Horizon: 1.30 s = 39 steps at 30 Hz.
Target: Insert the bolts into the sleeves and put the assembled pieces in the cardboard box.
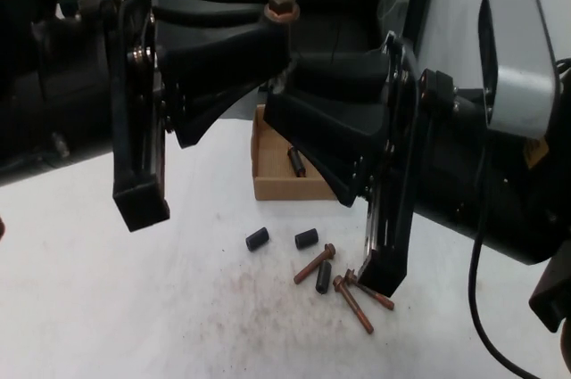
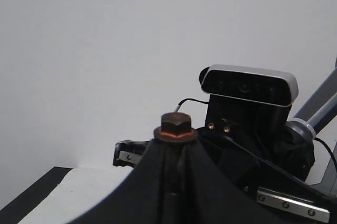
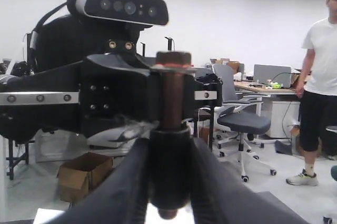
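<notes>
A white bench (image 1: pixel 116 308) spreads below the two arms. Beyond them we see a plain wall (image 2: pixel 105 34) on one side and an open office with a swivel chair (image 3: pixel 239 121) on the other.

We find the left pincer (image 2: pixel 175 147) closed on a bolt (image 2: pixel 175 125). Its fingers press the shank just under the hexagonal head, which stands upright above the fingertips. The right pincer (image 3: pixel 168 182) is closed too, gripping a black sleeve (image 3: pixel 168 163) between its two fingers. We see the shank run straight down into the top of that sleeve, with a stretch of it bare between head and sleeve. Both pincers meet high over the bench.

The box (image 1: pixel 268 190) sits toward the far edge of the bench. One dark piece (image 1: pixel 295 162) lies on its floor, and we cannot tell whether it has a bolt in it.

Between the box and the near edge we see a loose sleeve (image 1: pixel 258 239) with a second sleeve (image 1: pixel 307 238) near it. A third sleeve (image 1: pixel 323 276) lies closer to the near edge, and a loose bolt (image 1: pixel 314 264) lies slanted just beside it. A second bolt (image 1: pixel 354 305) and a third bolt (image 1: pixel 373 294) lie with their heads together. The third bolt is partly hidden behind the right arm. Rusty dust speckles the bench around them.
</notes>
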{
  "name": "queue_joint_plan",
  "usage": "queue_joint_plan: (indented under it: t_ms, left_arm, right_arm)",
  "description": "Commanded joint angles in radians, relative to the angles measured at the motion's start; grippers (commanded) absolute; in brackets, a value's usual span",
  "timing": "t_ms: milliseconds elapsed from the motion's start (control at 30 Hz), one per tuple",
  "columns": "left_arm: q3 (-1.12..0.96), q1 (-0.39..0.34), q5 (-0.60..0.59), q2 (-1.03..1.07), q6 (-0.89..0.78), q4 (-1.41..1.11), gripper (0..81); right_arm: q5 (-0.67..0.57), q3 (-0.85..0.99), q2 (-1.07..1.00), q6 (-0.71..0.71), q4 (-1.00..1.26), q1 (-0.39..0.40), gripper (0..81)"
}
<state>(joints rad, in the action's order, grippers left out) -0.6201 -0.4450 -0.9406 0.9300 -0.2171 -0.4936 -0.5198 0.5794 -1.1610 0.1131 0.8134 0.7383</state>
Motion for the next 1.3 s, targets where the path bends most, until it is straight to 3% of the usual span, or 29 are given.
queue_joint_plan:
  t_ms: [0,233,300,433,500,800,900,933,1000,1033,1133,1267]
  left_arm:
    - [-0.007,-0.002,-0.019,-0.012,0.000,-0.004,0.4]
    - [-0.007,-0.002,0.001,-0.012,0.000,-0.004,3.7]
    - [-0.007,-0.002,0.004,-0.012,0.000,-0.004,12.3]
    - [-0.007,-0.002,0.023,-0.012,-0.064,-0.004,46.3]
    - [-0.007,-0.002,0.042,-0.012,-0.082,-0.004,54.2]
    - [-0.007,-0.002,0.100,-0.012,-0.080,-0.030,52.4]
    - [-0.007,-0.002,0.231,-0.019,-0.079,-0.114,38.4]
    - [-0.007,-0.002,0.286,-0.022,-0.074,-0.138,30.9]
    - [-0.007,-0.002,0.448,-0.037,-0.075,-0.172,7.5]
    - [-0.007,-0.002,0.523,-0.044,-0.068,-0.169,0.5]
    - [-0.007,-0.002,0.646,-0.061,0.061,-0.084,0.7]
    - [-0.007,-0.002,0.712,-0.075,0.207,0.176,0.7]
  right_arm:
    - [0.043,0.008,0.001,-0.001,0.036,-0.004,0.9]
    - [0.043,0.008,0.001,-0.001,0.036,-0.004,0.9]
    - [0.043,0.008,0.001,-0.001,0.036,-0.004,0.9]
    - [0.043,0.008,0.001,-0.001,0.036,-0.004,0.9]
    - [0.043,0.008,0.001,-0.001,0.036,-0.004,0.9]
    - [0.043,0.008,0.001,-0.001,0.006,-0.004,0.9]
    - [0.043,0.008,0.001,-0.001,-0.070,-0.004,0.9]
    - [0.048,0.008,0.001,-0.001,-0.090,-0.004,0.9]
    - [0.089,0.008,0.001,-0.001,-0.137,-0.004,0.9]
    - [0.140,0.008,0.001,0.002,-0.170,-0.004,0.9]
    - [0.392,0.030,-0.003,0.133,-0.361,-0.016,0.9]
    - [0.404,0.139,-0.044,0.235,-0.657,-0.092,0.9]
